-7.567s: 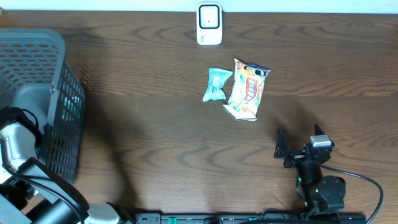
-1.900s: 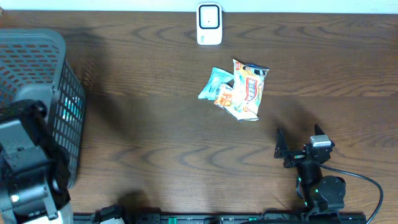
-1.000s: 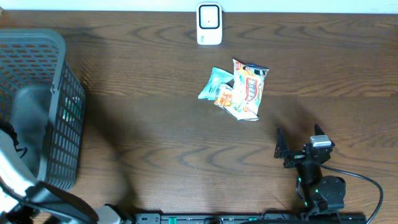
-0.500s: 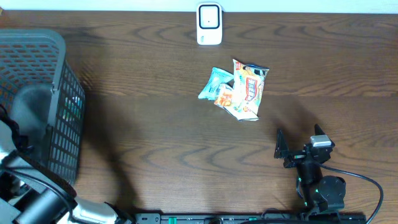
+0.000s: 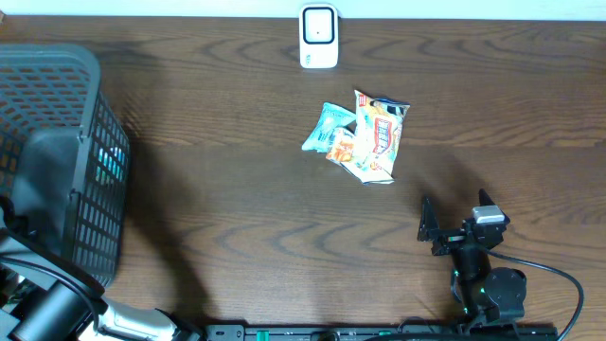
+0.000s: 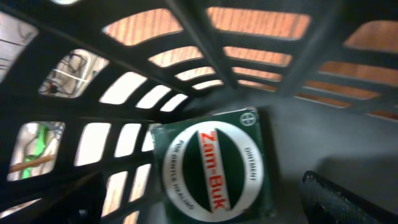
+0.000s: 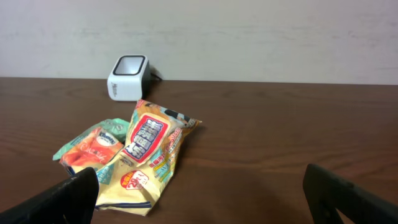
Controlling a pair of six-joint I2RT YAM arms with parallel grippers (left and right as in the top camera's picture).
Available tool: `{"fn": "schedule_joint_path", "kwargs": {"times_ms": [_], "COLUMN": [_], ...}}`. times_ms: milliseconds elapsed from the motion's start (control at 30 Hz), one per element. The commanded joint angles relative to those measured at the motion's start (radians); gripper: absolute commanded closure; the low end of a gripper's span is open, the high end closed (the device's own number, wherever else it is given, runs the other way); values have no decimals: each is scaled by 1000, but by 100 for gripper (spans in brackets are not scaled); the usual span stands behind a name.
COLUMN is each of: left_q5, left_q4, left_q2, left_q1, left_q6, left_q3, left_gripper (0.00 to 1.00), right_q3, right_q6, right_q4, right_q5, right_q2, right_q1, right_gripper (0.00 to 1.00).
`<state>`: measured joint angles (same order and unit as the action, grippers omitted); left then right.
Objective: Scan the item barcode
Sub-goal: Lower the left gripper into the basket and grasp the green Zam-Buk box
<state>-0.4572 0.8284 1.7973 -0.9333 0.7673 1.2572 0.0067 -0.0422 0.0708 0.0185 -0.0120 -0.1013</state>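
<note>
The wide brown wooden table is being used as the work place. At its left end, the big grey plastic basket with grid walls is being reached into by the left arm. The left claw is being held wide apart inside the basket, and nothing is being gripped by it. The right claw is also being held wide apart and empty, well above the near side of the table, facing the pile of packets.

In the middle of the table, the tall yellow snack bag is lying flat. Well apart from it, at the far edge, the small white box-shaped scanner is standing upright. The teal foil packet is lying just beside the bag.

A few seconds back, only those two packets were on the table. Now a small orange packet is being seen between them, resting against both. So one more thing has likely been taken out of the basket, and the left arm has been sent back for another.

That next thing is probably the flat green box with a round white label. It is being viewed close up on the basket floor, under the left claw. It is not yet being lifted, so its barcode is not yet being scanned.
</note>
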Motion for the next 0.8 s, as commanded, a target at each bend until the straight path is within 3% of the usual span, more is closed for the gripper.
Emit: {"fn": "schedule_joint_path", "kwargs": {"times_ms": [0,367,500,767], "left_q5": [43,46,46,46], "left_q4": [-41,-109,-109,-122], "left_q2": [13,13,13,13], "left_q1": [-8,-8,-8,-8], "left_q6": [16,16,16,16], "left_q3": [-21,-64,-67,-97], "left_gripper": [2,3,10,11], "right_q3": [-1,-1,-1,-1], "right_q6": [-13,-13,-13,-13], "right_q4": [5,5,5,5], "right_q5": [-1,-1,-1,-1], "right_q2": [6,6,6,6], "right_q1": [-7,-7,-7,-7], "right_gripper": [1,1,1,1]}}
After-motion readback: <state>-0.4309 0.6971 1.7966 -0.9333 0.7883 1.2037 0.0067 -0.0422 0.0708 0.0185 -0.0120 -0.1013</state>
